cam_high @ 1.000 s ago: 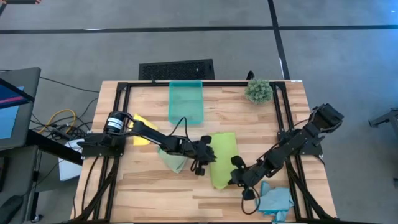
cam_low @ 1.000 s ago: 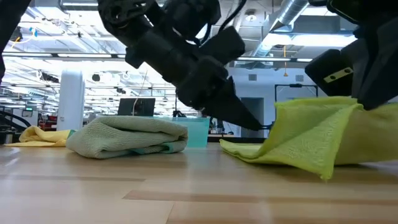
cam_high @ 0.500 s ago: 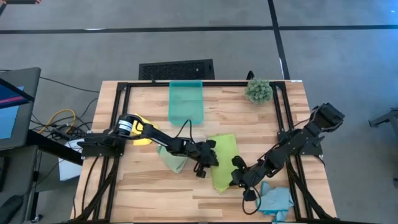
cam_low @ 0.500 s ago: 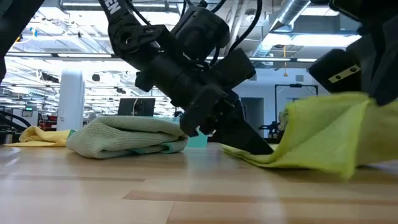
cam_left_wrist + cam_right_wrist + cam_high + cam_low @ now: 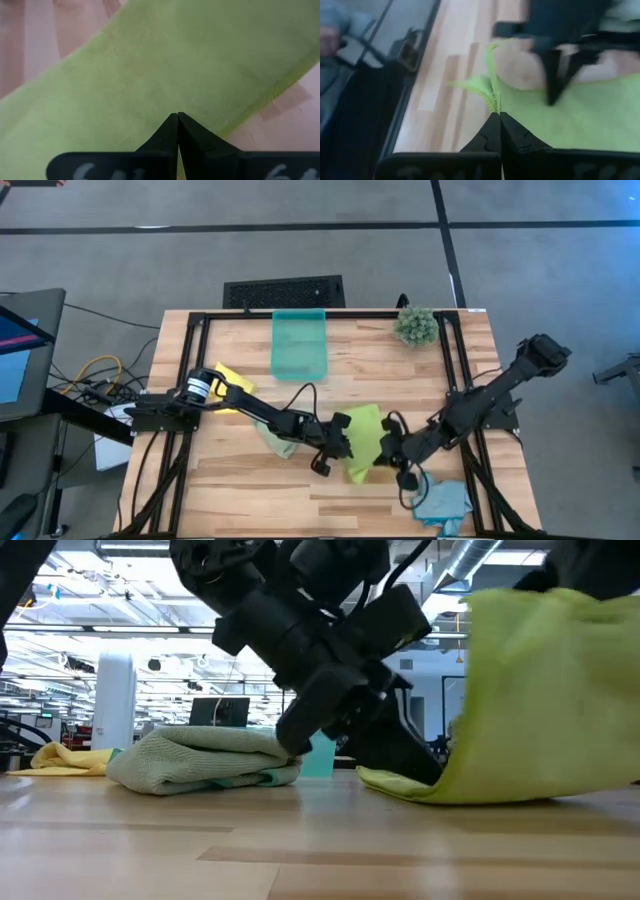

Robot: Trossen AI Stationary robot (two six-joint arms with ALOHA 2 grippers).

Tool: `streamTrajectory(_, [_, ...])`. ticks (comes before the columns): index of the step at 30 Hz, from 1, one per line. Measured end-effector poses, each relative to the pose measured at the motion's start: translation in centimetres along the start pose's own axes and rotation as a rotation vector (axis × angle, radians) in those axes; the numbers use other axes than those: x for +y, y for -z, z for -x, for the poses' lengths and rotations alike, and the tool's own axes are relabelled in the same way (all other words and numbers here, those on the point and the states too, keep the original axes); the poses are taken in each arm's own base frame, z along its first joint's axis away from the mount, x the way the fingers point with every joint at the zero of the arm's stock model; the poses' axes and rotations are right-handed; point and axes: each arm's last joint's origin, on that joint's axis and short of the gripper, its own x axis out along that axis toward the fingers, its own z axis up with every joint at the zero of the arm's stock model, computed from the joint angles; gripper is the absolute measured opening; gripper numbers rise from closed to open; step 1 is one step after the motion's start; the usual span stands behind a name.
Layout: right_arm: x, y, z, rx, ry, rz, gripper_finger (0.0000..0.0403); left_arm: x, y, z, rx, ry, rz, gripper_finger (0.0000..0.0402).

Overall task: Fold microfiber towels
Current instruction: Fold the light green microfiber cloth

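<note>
From above, the lime green towel (image 5: pixel 364 442) lies mid-tabletop toward the near edge, between both arms. Only the low view shows its one side lifted high while the other side stays on the wood. The left pincer (image 5: pixel 335 452), arm stretched low across the tabletop, is shut and presses down on the towel. The right pincer (image 5: pixel 392 450), reaching in from the right edge, pinches the raised edge (image 5: pixel 492 97).

Four microfiber towels are counted: one lime green towel (image 5: pixel 362 442), one pale green towel (image 5: pixel 278 440), one yellow towel (image 5: pixel 228 383) and one light blue towel (image 5: pixel 443 502). One teal bin (image 5: pixel 299 344) and one plant (image 5: pixel 415 325) are seen.
</note>
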Motion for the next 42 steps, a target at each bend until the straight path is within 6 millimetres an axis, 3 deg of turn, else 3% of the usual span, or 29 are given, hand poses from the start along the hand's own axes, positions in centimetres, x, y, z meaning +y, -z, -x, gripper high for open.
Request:
streamTrajectory(5, [-1.7,-0.5,0.6,0.014,0.037,-0.055,0.0008,-0.3,-0.4,0.7,0.03,-0.039,-0.027,0.0])
streamTrajectory(13, [-5.8,-1.2,0.3,0.073,0.118,-0.112,0.0008,0.2,-1.1,4.5,0.242,-0.203,-0.015,0.0])
streamTrajectory(18, [-8.3,-1.8,0.4,0.077,0.136,-0.122,0.0008,0.6,0.0,5.1,0.363,-0.249,0.017,0.0])
streamTrajectory(25, [-11.7,-1.7,-1.6,0.139,0.12,-0.123,0.0008,-0.3,2.2,4.7,0.329,-0.314,0.008,0.0])
streamTrajectory(33, [-12.8,-2.0,-2.8,0.114,0.031,-0.096,0.0008,-1.9,4.0,4.6,0.22,-0.5,0.005,0.0])
streamTrajectory(42, [-13.3,-2.9,-1.1,0.025,0.172,-0.092,0.0008,-2.8,4.6,5.0,0.154,-0.656,-0.002,0.0])
